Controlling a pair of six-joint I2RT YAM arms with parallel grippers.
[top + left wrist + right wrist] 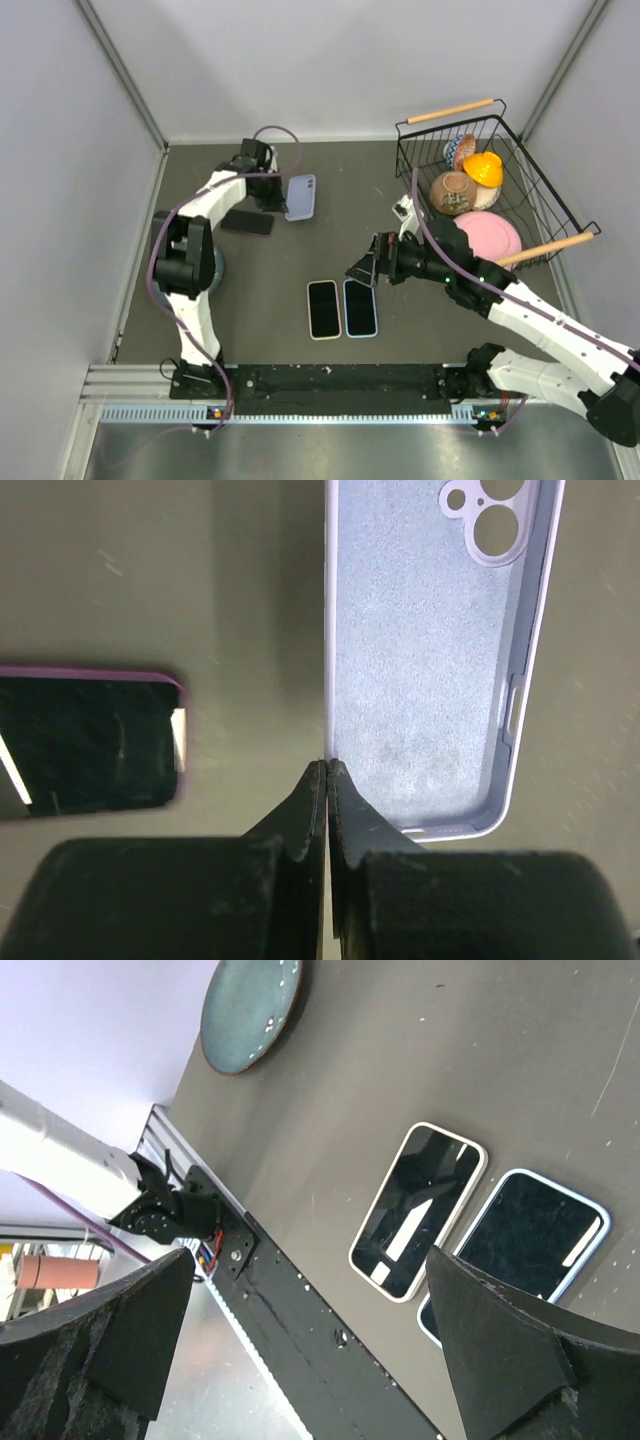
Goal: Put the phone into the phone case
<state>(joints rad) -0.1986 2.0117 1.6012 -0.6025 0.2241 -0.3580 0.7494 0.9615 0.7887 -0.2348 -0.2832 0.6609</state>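
A black wire basket (399, 150) with two wooden handles stands at the far right of the dark grey counter (350, 170). It holds a pink plate (490, 238), a brown bowl (453, 192) and a yellow ridged object (483, 168). A round teal plate (250, 1010) lies flat near the counter's left edge.

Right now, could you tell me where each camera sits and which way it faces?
Top external: above, behind, looking down at the table; left arm and right arm show.
Left wrist: looks down past the shut left gripper pinching the case.
Right wrist: faces the left arm's base, past the open right gripper, over the white-edged phone and blue-edged phone.
Shared: top and right wrist both show those phones.
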